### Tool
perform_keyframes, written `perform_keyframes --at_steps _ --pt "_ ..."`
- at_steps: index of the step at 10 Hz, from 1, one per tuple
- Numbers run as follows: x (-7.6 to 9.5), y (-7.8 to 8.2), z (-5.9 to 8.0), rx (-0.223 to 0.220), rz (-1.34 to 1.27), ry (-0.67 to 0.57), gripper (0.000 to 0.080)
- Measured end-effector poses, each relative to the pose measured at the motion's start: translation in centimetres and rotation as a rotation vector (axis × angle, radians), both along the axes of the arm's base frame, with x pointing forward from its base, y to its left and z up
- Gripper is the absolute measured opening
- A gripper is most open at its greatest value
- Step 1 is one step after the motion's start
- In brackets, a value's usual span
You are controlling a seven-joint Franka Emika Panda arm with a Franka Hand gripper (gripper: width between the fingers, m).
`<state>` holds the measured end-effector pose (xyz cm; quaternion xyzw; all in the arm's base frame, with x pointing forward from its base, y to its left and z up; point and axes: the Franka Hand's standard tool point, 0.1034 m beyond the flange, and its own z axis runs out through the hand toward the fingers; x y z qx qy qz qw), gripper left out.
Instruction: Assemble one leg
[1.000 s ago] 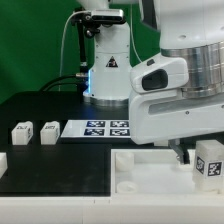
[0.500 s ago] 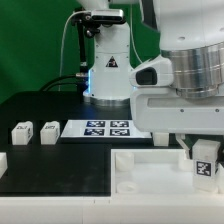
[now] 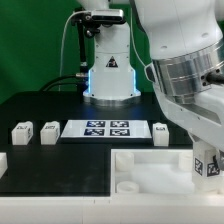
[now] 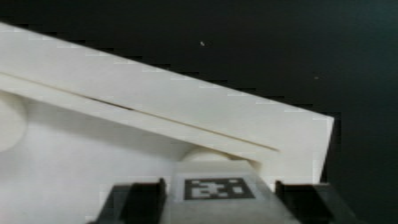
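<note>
My gripper (image 4: 217, 204) is shut on a leg (image 4: 217, 190), a small white block with a black-and-white tag facing the wrist camera. Both dark fingers (image 4: 135, 203) press its sides. In the exterior view the held leg (image 3: 208, 163) stands at the far right, in the right end corner of the large white tray-like piece (image 3: 150, 171). In the wrist view the leg sits in a corner of that piece (image 4: 160, 112). Two more legs (image 3: 22, 131) (image 3: 49, 131) stand at the exterior view's left. A third (image 3: 161, 131) stands beside the marker board.
The marker board (image 3: 107, 128) lies flat on the black table between the loose legs. My own arm's base (image 3: 108, 68) stands behind it before a green backdrop. My arm's large body fills the exterior view's upper right.
My arm has swung and tilted, the held leg staying almost in place at the tray-like piece's right end. The leg beside the marker board has come into view.
</note>
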<state>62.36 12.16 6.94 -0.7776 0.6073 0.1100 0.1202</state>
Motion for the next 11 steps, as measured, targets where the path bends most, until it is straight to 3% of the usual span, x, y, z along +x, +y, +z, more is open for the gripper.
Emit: perform_keyframes --at_steps 2,3,4,5,10,11 --pt "-0.06 0.05 -0.07 0.0 0.009 -0.002 0.0295" --pt "-0.06 0.05 -0.07 0.001 0.036 -0.011 0.0392" --pt "-0.12 -0.02 -0.09 -0.011 0.147 -0.041 0.053" --pt "-0.19 -0.08 -0.1 -0.032 0.328 -0.091 0.0615" --pt "-0.22 -0.29 -0.21 -0.028 0.826 -0.239 0.0649" --pt "0.11 -0.37 -0.1 -0.065 0.98 -0.282 0.0649"
